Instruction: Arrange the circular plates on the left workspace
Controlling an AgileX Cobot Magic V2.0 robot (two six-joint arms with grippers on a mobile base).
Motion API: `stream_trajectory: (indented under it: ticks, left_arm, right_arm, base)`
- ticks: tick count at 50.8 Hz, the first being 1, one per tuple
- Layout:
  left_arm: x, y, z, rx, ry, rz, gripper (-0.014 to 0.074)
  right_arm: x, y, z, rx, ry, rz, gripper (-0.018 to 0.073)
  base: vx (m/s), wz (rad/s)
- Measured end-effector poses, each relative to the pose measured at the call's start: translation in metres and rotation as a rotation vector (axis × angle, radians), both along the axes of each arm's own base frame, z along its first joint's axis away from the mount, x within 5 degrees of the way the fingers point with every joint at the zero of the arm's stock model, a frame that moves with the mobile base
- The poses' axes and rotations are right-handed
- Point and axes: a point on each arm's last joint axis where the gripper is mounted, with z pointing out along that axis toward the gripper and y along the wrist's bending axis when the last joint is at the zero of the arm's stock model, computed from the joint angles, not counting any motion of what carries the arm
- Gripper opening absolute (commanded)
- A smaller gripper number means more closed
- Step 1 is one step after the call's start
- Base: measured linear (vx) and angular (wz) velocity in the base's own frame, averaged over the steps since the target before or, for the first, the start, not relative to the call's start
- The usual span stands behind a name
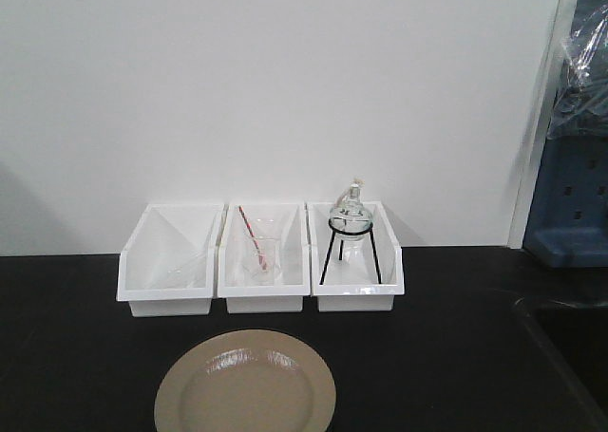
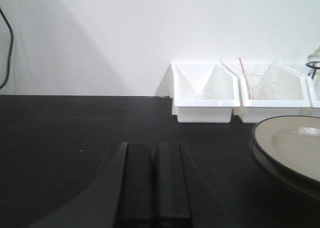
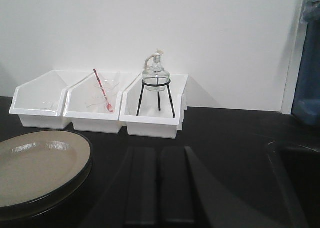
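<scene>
1. Plate stack [image 1: 245, 386]: beige-tan round plates sit on the black desk [image 1: 76, 356], front centre, just in front of the middle white bin. Both wrist views show a second rim under the top plate, so it looks like two stacked; the front view shows only the top one.
2. Orientation: flat, face up, rim raised. Round, so no long axis and no pointing direction; any rim point is as good as another for a grasp.
3. Key relation: the stack lies forward and to the right of the left gripper [image 2: 154, 185], at the right edge of the left wrist view. It lies forward and to the left of the right gripper [image 3: 160, 185]. Neither touches it. Which arm is nearer, cannot tell; they look about equal.
4. Jaws: both pairs are pressed together, only a thin seam between the pads, holding nothing.
5. Target: the open desk left of the stack, bare black surface in the left wrist view. Judgement: the left arm suits the placing side, and the top plate needs lifting off by its rim.
6. Outward: three white bins [image 1: 261, 261] against the wall. The left holds clear glass pieces, the middle a beaker [image 1: 258, 252] with a red-tipped rod, the right an alcohol lamp [image 1: 350, 212] on a black tripod stand. Sink basin [image 1: 570, 347] at right.
</scene>
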Motion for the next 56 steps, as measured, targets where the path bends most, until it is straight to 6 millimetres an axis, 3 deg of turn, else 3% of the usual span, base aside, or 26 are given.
stream_trajectory:
  ticks: [10,36,42,48,56]
  left_arm:
    - [0.0,-0.001,-0.002,-0.086,0.021,-0.016,0.0]
    - [0.0,-0.001,-0.002,-0.097,0.024,-0.017,0.0]
    - [0.0,-0.001,-0.003,-0.097,0.025,-0.017,0.0]
    - [0.0,-0.001,-0.003,-0.097,0.025,-0.017,0.0]
    - [0.0,-0.001,-0.003,-0.097,0.025,-0.017,0.0]
  right_arm:
    - [0.0,0.0,0.0,0.0,0.0,0.0,-0.0002]
    - [0.0,0.0,0.0,-0.002,0.0,0.0,-0.0002]
    - [0.0,0.0,-0.002,-0.085,-0.005,0.008,-0.0002]
    - [-0.002,0.002,-0.011,-0.129,0.072,0.034,-0.0002]
    - [-0.01,-0.006,-0.038,-0.061,0.135,-0.039,-0.0002]
  base:
    - [0.0,0.0]
    - [0.0,0.0]
    - [0.0,0.0]
    - [0.0,0.0]
    - [0.0,0.0]
